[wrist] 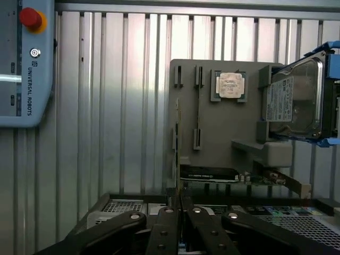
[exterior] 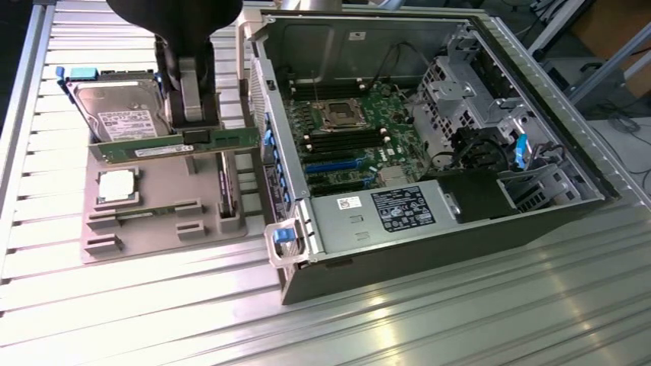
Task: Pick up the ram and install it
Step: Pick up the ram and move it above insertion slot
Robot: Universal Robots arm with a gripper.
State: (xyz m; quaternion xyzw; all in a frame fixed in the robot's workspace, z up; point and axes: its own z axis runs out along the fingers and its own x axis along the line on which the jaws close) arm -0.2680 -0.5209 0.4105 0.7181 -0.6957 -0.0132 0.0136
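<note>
- The claw (exterior: 194,131) (wrist: 179,204) is pressed together on the ram (exterior: 137,151) (wrist: 177,138). It pinches the long green stick near its middle, and the stick lies level with both ends jutting past the fingers.
- Directly under the claw sits one grey tray (exterior: 152,236) (wrist: 223,127). Whether the ram's lower edge clears it I cannot tell.
- Just beside the claw, one hard drive (exterior: 117,110) (wrist: 297,101) in a blue carrier sits at the tray's end, partly hidden behind the claw and the ram.
- Lower on the tray, a little away from the claw, lies one square silver CPU (exterior: 117,185) (wrist: 231,85).
- One expansion card (exterior: 226,191) (wrist: 210,174) stands on edge near the CPU, seen so thin in the exterior view that its parts are hard to make out.
- Farther from the claw, on the exterior view's right, stands one open computer case (exterior: 428,252), with its motherboard (exterior: 351,126) and one power supply (exterior: 402,206) exposed.
- Everything rests on a ribbed aluminium table (exterior: 489,320) (wrist: 117,106) streaked with glare.
- Farthest from the claw in the wrist view, one teach pendant (wrist: 26,69) with one red button (wrist: 30,17) is cut off at the picture's edge.
- Beyond the table's corner are dim floor and frame legs, too dark to make out.
- The arm above the claw is cut off.
</note>
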